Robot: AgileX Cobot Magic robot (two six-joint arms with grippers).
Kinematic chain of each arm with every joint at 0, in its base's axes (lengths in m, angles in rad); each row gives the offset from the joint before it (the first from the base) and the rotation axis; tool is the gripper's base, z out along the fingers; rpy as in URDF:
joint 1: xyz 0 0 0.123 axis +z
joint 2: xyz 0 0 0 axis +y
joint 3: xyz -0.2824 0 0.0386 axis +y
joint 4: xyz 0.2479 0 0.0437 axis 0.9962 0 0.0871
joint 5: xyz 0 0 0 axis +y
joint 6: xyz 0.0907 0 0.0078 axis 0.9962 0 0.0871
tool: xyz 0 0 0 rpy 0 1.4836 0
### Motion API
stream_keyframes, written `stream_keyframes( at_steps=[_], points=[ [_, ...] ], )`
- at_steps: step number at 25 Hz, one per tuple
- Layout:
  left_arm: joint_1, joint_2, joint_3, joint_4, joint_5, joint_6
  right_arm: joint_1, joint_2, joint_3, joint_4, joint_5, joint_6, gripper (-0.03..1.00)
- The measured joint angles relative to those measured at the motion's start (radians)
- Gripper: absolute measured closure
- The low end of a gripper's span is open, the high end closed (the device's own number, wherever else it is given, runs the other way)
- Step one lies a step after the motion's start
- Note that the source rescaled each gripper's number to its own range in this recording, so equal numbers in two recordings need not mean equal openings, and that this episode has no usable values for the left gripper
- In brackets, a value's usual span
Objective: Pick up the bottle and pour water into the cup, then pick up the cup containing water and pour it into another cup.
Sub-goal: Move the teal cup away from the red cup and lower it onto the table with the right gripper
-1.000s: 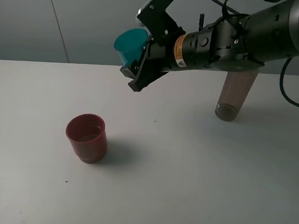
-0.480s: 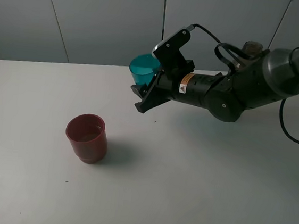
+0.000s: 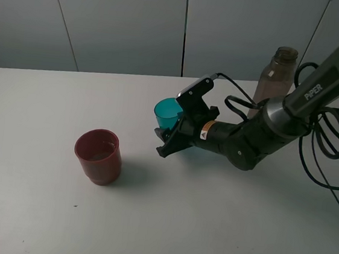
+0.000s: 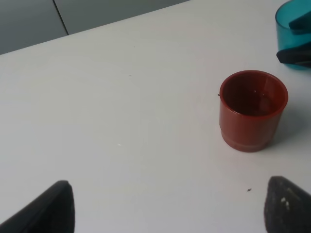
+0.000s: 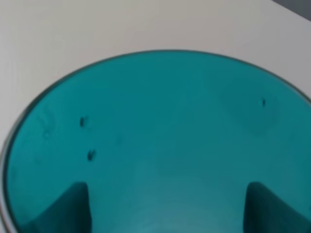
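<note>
The teal-blue cup (image 3: 169, 111) stands upright at the table's middle, low over or on the surface; I cannot tell which. My right gripper (image 3: 172, 131) is shut on the cup, one finger on each side. In the right wrist view the cup (image 5: 160, 136) fills the frame, and the dark fingers (image 5: 68, 208) show through its wall. The dull-red other cup (image 3: 98, 156) stands upright to the left, also seen as the red cup (image 4: 252, 109) in the left wrist view. The grey-brown bottle (image 3: 276, 74) stands upright at the back right. My left gripper (image 4: 167, 213) hangs open, well short of the red cup.
The white table (image 3: 207, 228) ends at a grey panelled wall (image 3: 126, 19) behind. The right arm's black cables (image 3: 323, 161) loop over the table's right side. A few small dark specks lie on the surface near the red cup.
The right arm came down and to the right with the teal cup, from high and tilted to upright near the table. The bottle behind it now shows all but its base.
</note>
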Motion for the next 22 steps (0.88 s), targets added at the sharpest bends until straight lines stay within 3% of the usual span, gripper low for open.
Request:
stream_keyframes(
  at_steps=[12, 13, 14, 16, 17, 19, 22],
  points=[
    [0.0, 0.0, 0.0, 0.0, 0.0, 0.0, -0.008, 0.011, 0.001, 0.0, -0.032, 0.0, 0.92],
    [0.0, 0.0, 0.0, 0.0, 0.0, 0.0, -0.008, 0.011, 0.001, 0.0, -0.032, 0.0, 0.87],
    [0.0, 0.0, 0.0, 0.0, 0.0, 0.0, -0.008, 0.013, 0.001, 0.0, -0.026, 0.0, 0.7],
    [0.0, 0.0, 0.0, 0.0, 0.0, 0.0, -0.008, 0.016, 0.005, 0.0, -0.019, 0.0, 0.19],
    [0.0, 0.0, 0.0, 0.0, 0.0, 0.0, -0.008, 0.016, 0.005, 0.0, -0.016, 0.0, 0.06],
    [0.0, 0.0, 0.0, 0.0, 0.0, 0.0, -0.008, 0.016, 0.005, 0.0, -0.016, 0.0, -0.01],
    [0.0, 0.0, 0.0, 0.0, 0.0, 0.0, -0.008, 0.003, 0.007, 0.0, -0.006, 0.0, -0.03]
  ],
)
